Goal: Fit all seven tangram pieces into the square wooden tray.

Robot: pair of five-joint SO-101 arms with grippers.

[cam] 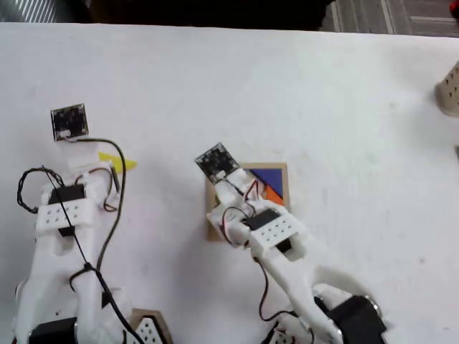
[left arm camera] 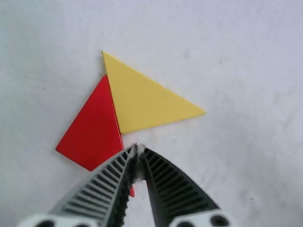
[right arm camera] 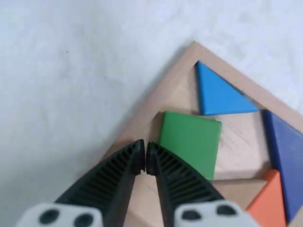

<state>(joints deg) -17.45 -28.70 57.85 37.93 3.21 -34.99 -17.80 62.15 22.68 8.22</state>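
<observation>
White counter (cam: 215, 86), tray (right arm camera: 152, 100) part filled at its middle; yellow triangle (left arm camera: 144, 101) and red triangle (left arm camera: 92, 130) lay touching nearer the left edge.
Closed and empty: left fingers (left arm camera: 106, 184), right fingers (right arm camera: 113, 182). Pieces looked thin, stiff, light, slick; likely best pinched across opposite edges.

Surroundings of a white table seen from above

The white table (cam: 344, 100) has a matt, faintly mottled top with a few tiny dark specks on it. At its right edge, toward the far right corner, stands a tan, tapering object (cam: 450, 89) dotted with rows of small holes and partly cut off by the frame. Just nearer along the same edge sits a small dark sliver (cam: 457, 151), too little of it visible to tell what it is. Beyond the far edge runs a dark band (cam: 215, 10). Past the far right corner lies a grey ribbed surface (cam: 391, 14), and past the far left corner a pale striped patch (cam: 29, 8).
</observation>
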